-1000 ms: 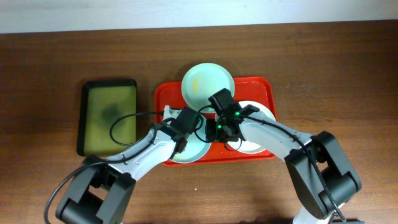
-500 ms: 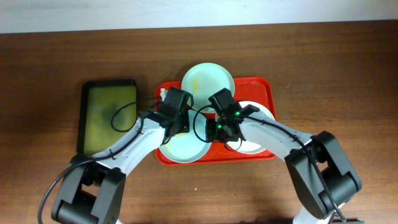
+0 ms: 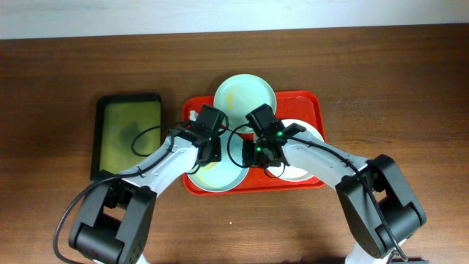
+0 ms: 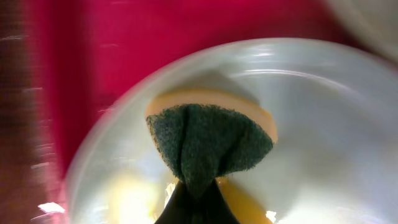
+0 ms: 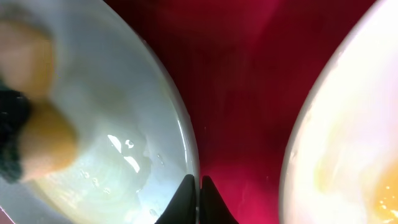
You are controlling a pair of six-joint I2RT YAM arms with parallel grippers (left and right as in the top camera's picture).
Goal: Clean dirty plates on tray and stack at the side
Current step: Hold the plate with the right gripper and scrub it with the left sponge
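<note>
The pale blue plate (image 3: 223, 176) lies lower left in the red tray (image 3: 314, 103), mid-frame from overhead. The left gripper (image 4: 196, 199) is clamped on a green-and-yellow sponge (image 4: 208, 146) pressed onto it; the right gripper (image 5: 194, 190) pinches its rim. The pale green plate (image 3: 245, 95) sits above, the white plate (image 3: 308, 129) to the right.

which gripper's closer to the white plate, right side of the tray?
Right. The right gripper pinches the neighbouring pale plate's rim, just across a strip of tray from the white plate. The left gripper sits farther left, pressing a sponge into that pale plate.
</note>
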